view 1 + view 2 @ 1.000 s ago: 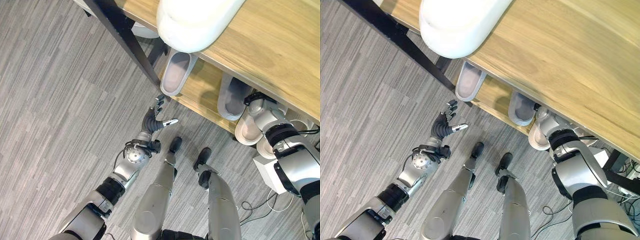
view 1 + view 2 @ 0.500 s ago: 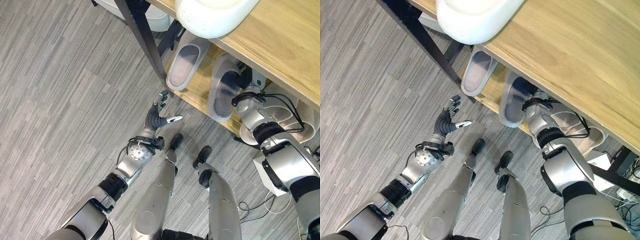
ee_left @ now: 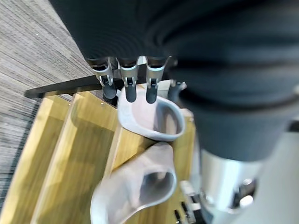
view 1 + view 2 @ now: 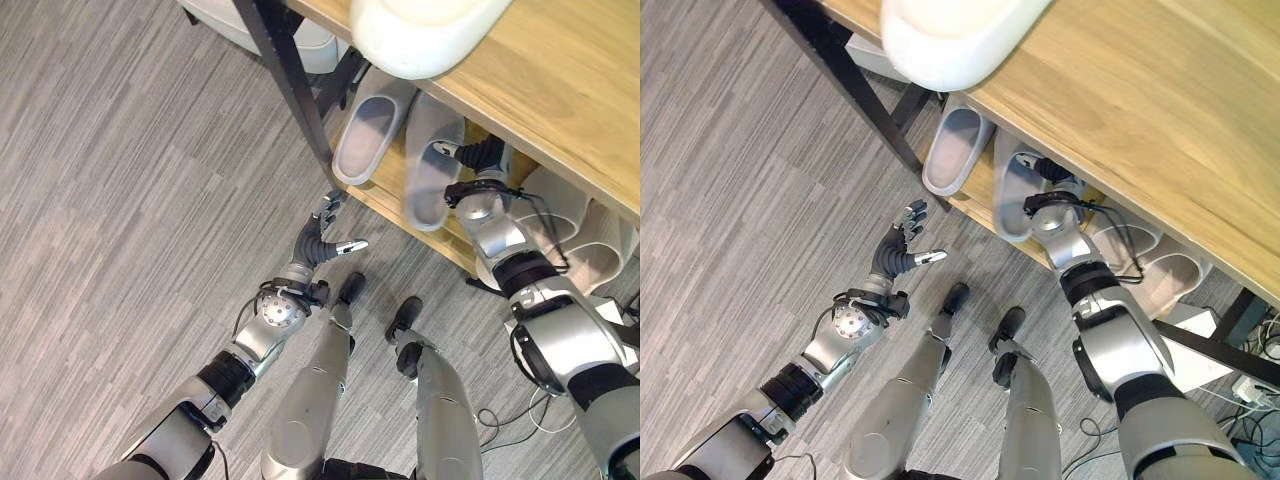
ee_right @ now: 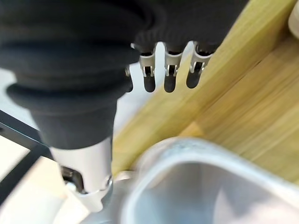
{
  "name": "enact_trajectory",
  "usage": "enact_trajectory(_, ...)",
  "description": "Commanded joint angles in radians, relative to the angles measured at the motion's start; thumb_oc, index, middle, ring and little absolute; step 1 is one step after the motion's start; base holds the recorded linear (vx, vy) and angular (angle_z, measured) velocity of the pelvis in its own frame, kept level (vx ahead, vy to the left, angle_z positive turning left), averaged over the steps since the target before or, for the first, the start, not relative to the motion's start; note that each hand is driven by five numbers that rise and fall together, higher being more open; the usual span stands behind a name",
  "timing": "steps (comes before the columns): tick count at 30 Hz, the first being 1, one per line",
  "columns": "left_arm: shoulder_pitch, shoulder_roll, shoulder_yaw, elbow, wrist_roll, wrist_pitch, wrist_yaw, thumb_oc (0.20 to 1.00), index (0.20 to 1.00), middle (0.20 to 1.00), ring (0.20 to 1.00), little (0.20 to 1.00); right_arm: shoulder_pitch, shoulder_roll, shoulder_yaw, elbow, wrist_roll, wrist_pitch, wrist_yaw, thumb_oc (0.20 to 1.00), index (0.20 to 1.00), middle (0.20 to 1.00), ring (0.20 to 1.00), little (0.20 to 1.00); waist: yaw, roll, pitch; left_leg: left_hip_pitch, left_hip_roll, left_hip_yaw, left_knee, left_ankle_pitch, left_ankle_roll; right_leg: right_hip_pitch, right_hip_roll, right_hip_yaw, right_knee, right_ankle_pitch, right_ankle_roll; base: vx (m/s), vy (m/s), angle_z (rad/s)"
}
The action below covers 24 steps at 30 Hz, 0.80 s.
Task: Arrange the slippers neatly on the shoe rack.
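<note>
The right robot hand (image 4: 478, 156) reaches under the rack's top board (image 4: 560, 70) to the lower shelf (image 4: 385, 190), right at the inner side of a grey slipper (image 4: 428, 172). In the right wrist view its fingers (image 5: 169, 83) hang straight and uncurled past the ribbed cover, above the slipper's blurred rim, so I read the hand as open and resting against or just beside the slipper, not gripping it (actual contact is hard to confirm). The left robot hand (image 4: 318, 240) hovers over the floor (image 4: 130, 200) in front of the rack's dark leg (image 4: 290, 85), fingers spread and holding nothing; its wrist view looks along them to both slippers on the shelf. A second grey slipper (image 4: 366, 138) lies just beside the first, nearer the leg, the two roughly parallel with heels toward the robot. Farther along on the right arm's side, a pair of pale slippers (image 4: 585, 245) sits low under the rack; whether on the shelf or the floor I cannot tell. A large white object (image 4: 425, 30) sits on the top board. The task looks well advanced: two grey slippers are on the shelf side by side. What seems left is a final nudge to square the nearer one, and perhaps dealing with the pale pair.
</note>
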Motion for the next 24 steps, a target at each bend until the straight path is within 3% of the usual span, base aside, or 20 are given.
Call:
enact_trajectory(1,0.052,-0.005,0.046,-0.049,0.008,-0.021,-0.015,1.000,1.000,1.000,1.000,1.000,0.115,0.041,-0.081,-0.134,0.020,-0.070,-0.052,1.000,1.000,1.000,1.000,1.000,-0.013,-0.031,-0.037,0.059,-0.005,0.029,-0.016,-0.185,0.045,0.194,-0.008,0.030,-0.024,-0.258,0.048,0.01,0.008,-0.22)
enact_trajectory(5,0.078,-0.005,0.058,-0.052,0.032,-0.008,-0.009,1.000,1.000,1.000,1.000,1.000,0.243,0.107,-0.103,-0.240,0.025,-0.081,-0.020,1.000,1.000,1.000,1.000,1.000,-0.038,-0.029,-0.039,0.066,-0.004,0.041,-0.012,-0.190,0.048,0.196,-0.010,0.042,-0.022,-0.254,0.048,-0.01,0.009,-0.14)
enact_trajectory(13,0.057,-0.009,0.077,-0.041,0.021,0.000,0.017,1.000,1.000,1.000,1.000,1.000,0.293,0.203,-0.093,-0.196,0.137,-0.107,0.022,1.000,1.000,1.000,1.000,1.000,-0.054,-0.023,-0.030,0.066,-0.002,0.055,-0.008,-0.186,0.047,0.187,-0.011,0.059,-0.014,-0.246,0.048,-0.02,-0.001,-0.12)
enact_trajectory(17,0.052,-0.007,0.069,-0.034,0.025,0.001,0.014,1.000,1.000,1.000,1.000,1.000,0.291,0.269,-0.081,-0.137,0.328,-0.164,0.099,1.000,1.000,1.000,1.000,1.000,-0.043,-0.020,-0.027,0.068,-0.003,0.049,-0.012,-0.184,0.044,0.193,-0.013,0.051,-0.019,-0.243,0.052,0.00,0.000,0.00)
enact_trajectory(22,0.044,0.002,0.058,-0.028,0.021,-0.004,-0.004,1.000,1.000,1.000,1.000,1.000,0.250,0.278,-0.066,-0.075,0.422,-0.181,0.160,1.000,1.000,1.000,1.000,1.000,-0.026,-0.017,-0.023,0.068,-0.005,0.042,-0.011,-0.185,0.042,0.194,-0.017,0.041,-0.017,-0.244,0.053,0.01,-0.015,0.08)
enact_trajectory(24,0.039,0.016,0.040,-0.024,0.011,-0.002,-0.025,1.000,1.000,1.000,1.000,1.000,0.176,0.265,-0.067,-0.012,0.538,-0.186,0.214,1.000,1.000,1.000,1.000,1.000,0.003,-0.017,-0.023,0.064,-0.008,0.033,-0.009,-0.185,0.039,0.196,-0.019,0.029,-0.013,-0.250,0.053,0.03,-0.034,0.10)
